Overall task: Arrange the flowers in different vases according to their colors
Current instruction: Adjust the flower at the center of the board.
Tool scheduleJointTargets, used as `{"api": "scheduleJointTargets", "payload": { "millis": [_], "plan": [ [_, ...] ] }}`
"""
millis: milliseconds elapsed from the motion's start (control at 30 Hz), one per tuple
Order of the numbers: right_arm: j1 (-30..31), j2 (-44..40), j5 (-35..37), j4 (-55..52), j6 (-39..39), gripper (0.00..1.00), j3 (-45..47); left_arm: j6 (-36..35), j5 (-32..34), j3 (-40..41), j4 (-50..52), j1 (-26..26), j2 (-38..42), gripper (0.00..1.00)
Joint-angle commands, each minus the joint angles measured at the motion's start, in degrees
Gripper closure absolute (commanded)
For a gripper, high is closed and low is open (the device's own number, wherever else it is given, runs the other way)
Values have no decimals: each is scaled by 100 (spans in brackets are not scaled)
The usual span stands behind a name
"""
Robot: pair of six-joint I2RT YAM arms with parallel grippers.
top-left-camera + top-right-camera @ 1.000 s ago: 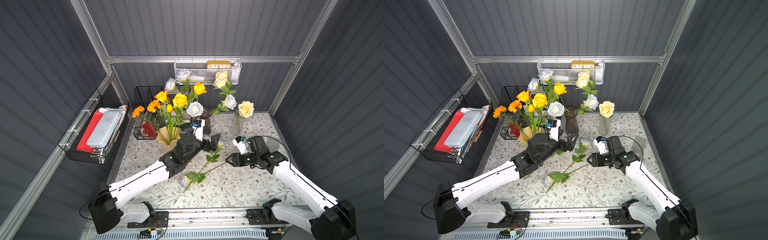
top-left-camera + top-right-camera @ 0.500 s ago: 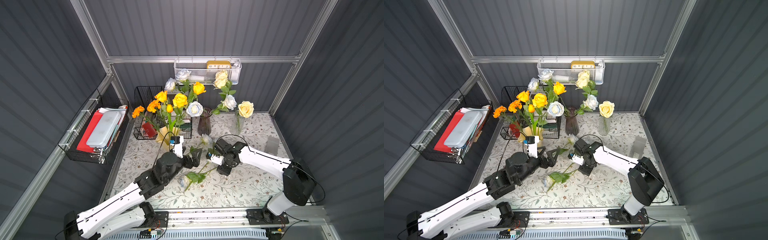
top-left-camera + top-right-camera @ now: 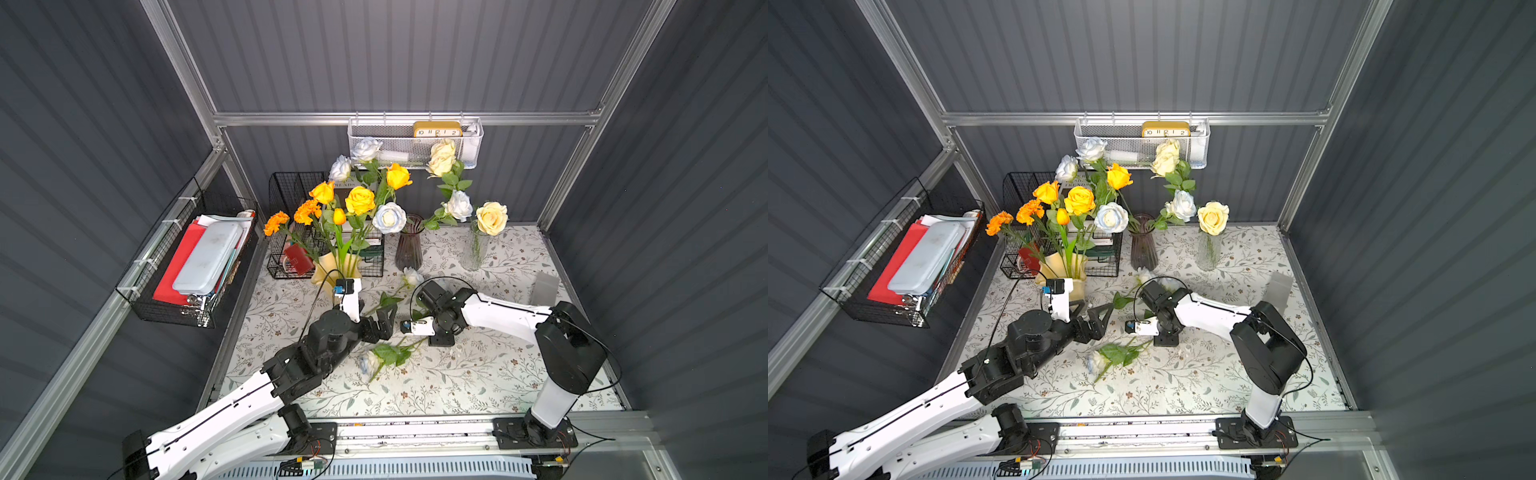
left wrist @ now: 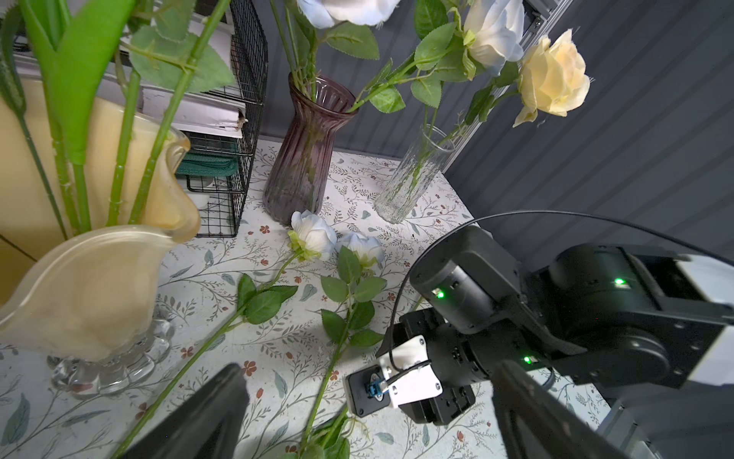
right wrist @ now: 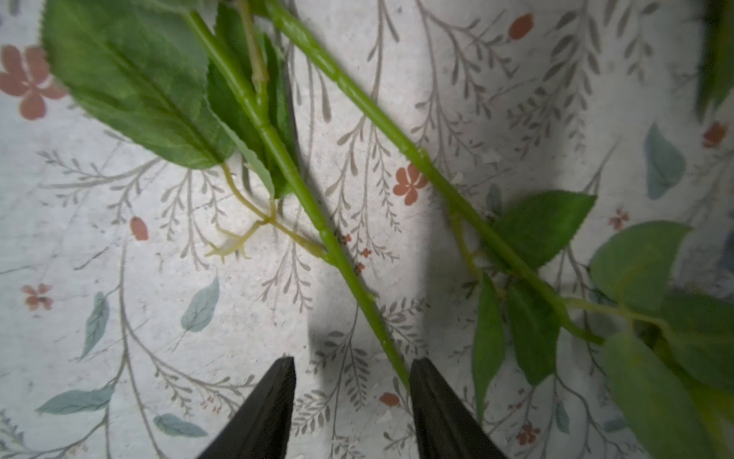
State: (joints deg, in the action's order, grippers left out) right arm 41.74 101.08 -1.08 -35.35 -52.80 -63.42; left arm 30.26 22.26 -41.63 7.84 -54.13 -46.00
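Right pincer [image 5: 353,361] half-spread, empty, one finger brushing a flower stem [image 5: 296,186]; left pincer [image 4: 367,367] gapes wide, holding nothing.

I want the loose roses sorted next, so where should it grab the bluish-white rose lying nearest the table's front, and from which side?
I'd take the bare stem end, beyond the leaves, coming straight down from above with the jaws across the stem. The rose lies flat on the tablecloth; its head and leaves are soft and bulky, the stem thin.
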Motion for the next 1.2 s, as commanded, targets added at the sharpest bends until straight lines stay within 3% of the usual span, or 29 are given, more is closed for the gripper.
{"api": "scheduleJointTargets", "payload": {
  "millis": [0,200,400,733,967,1167],
  "plan": [
    [27,148,-162,62,-360,50,-117,6,59,17,62,-19,82,1],
    [19,519,-265,140,-381,54,-275,-7,53,41,28,-19,31,1],
    [41,718,-445,87,-322,78,-253,-73,66,52,78,-19,101,1],
    [378,784,-331,360,158,95,270,-100,195,67,254,-19,260,1],
    [389,466,-24,859,286,100,567,-82,181,33,252,-19,233,1],
    [427,-37,-376,880,454,100,414,-106,202,-43,298,-14,249,1]
  ]
}}
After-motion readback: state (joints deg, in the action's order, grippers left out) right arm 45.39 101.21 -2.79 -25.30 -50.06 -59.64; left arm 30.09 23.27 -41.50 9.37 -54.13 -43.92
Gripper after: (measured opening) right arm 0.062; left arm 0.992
